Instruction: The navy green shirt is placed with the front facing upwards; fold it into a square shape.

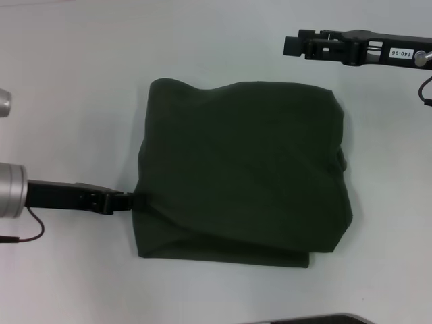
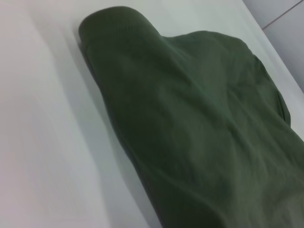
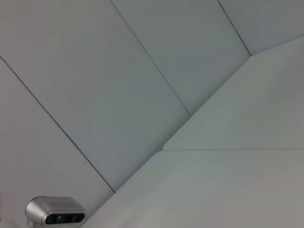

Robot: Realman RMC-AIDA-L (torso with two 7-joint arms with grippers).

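The navy green shirt point(image 1: 243, 172) lies in the middle of the white table point(image 1: 74, 74), folded into a rough square with plain dark fabric on top and layered edges along its near side. No lettering shows. My left gripper point(image 1: 132, 200) reaches in low from the left, and its tip touches the shirt's left edge near the front corner. The left wrist view is filled by the shirt point(image 2: 199, 128) seen close up along that edge. My right gripper point(image 1: 291, 44) hangs over bare table beyond the shirt's far right corner, apart from the cloth.
The right wrist view shows pale wall and ceiling panels with dark seams, and a small silver camera housing point(image 3: 54, 216). A dark curved edge point(image 1: 317, 318) shows at the near side of the head view.
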